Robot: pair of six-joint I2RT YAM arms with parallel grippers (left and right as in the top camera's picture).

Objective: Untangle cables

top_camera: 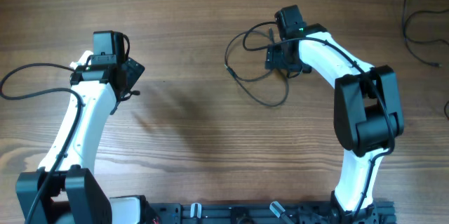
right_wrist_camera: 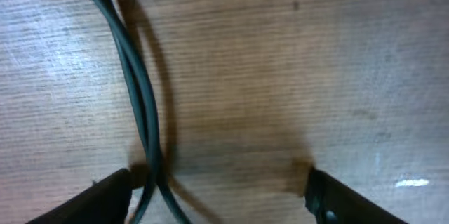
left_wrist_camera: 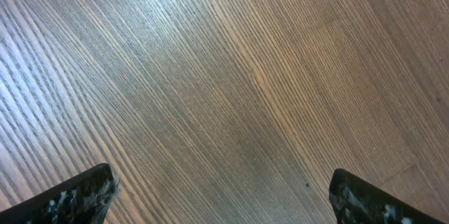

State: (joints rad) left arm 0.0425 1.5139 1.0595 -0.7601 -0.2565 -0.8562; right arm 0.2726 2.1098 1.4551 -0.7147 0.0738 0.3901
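Thin black cables (top_camera: 254, 66) lie in loose overlapping loops on the wooden table at the centre right. My right gripper (top_camera: 284, 59) is low over their right side. In the right wrist view its jaws (right_wrist_camera: 219, 196) are open, and two cable strands (right_wrist_camera: 140, 104) run side by side down the table just inside the left finger. My left gripper (top_camera: 128, 76) is at the left, away from these cables. Its jaws (left_wrist_camera: 221, 196) are open over bare wood and hold nothing.
Another thin black cable (top_camera: 415, 20) loops at the far right edge of the table. A thicker black wire (top_camera: 28, 92) trails from the left arm at the left edge. The arm bases stand at the front edge.
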